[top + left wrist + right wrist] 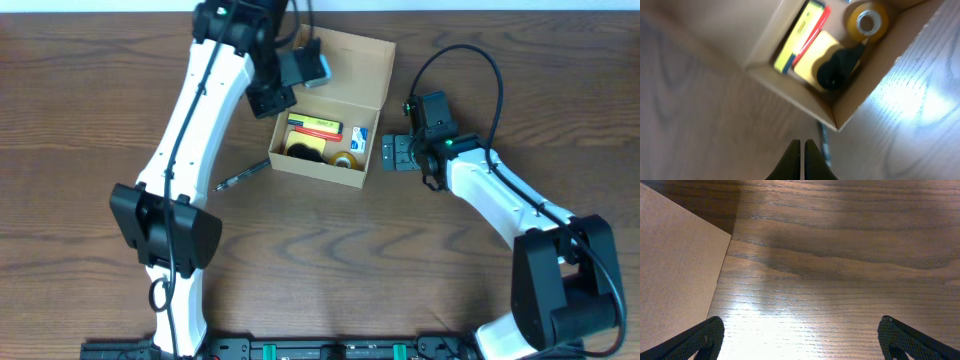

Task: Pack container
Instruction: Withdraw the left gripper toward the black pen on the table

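Overhead, the box [318, 170] sits toward 12 o'clock on the desk [330, 260]. Its lid [352, 62] is thrown back, and a tape roll [347, 159], yellow and red items and something black are already inside. A pen [243, 176] lies loose on the desk at the box's 8 o'clock, just off its corner.

We judge the packing mostly done, with the pen the piece not yet in. Fetching it calls for the left arm to part its fingers, drop to the desk and close across the thin barrel.

The left fingers [792, 162] are pressed together, hold nothing, and hover above the box's 9 o'clock side. The right fingers [700, 340] are spread wide and empty at the box's 3 o'clock, near its wall but not touching it.
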Robot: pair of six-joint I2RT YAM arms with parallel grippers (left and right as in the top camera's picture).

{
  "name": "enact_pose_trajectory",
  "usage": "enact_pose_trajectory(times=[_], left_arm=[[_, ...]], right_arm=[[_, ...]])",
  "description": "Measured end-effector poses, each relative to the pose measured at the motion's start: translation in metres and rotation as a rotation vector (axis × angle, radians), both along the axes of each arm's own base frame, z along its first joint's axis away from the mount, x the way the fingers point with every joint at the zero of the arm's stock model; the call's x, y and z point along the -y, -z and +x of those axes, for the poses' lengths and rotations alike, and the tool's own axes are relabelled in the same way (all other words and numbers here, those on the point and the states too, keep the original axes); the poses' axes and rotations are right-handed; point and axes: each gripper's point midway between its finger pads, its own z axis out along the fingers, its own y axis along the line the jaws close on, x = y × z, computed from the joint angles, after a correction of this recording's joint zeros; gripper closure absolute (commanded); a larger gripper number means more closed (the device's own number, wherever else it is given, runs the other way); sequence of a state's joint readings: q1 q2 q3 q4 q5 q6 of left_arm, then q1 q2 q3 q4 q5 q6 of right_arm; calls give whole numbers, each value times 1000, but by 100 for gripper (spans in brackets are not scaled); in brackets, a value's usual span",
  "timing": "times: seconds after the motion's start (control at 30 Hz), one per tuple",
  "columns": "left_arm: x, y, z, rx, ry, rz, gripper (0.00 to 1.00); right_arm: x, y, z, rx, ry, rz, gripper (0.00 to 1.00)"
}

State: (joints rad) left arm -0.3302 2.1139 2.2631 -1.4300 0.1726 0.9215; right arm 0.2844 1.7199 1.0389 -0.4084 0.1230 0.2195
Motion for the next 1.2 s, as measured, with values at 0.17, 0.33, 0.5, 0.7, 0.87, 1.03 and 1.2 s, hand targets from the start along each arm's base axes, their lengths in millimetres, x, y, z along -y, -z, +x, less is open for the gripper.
enact_pose_trajectory(times=[0.17, 0.33, 0.5, 0.7, 0.87, 1.03, 1.2], left_arm=[[-17, 11, -1, -77, -148, 2, 94], [-39, 22, -20, -195, -235, 35, 94], [-51, 40, -41, -299, -191, 75, 94], [-51, 65, -63, -274, -89, 42, 94], [-55, 88, -79, -172, -69, 18, 94], [-69, 136, -88, -130, -92, 73, 92], [-78, 167, -86, -79, -125, 100, 67]], right_arm=[[0, 0, 0, 0, 0, 0, 1], [0, 0, 0, 0, 0, 0, 1], [0, 0, 0, 0, 0, 0, 1], [0, 0, 0, -1, 1, 0, 1], [0, 0, 0, -1, 0, 0, 1], [0, 0, 0, 0, 0, 0, 1], [0, 0, 0, -1, 0, 0, 1]])
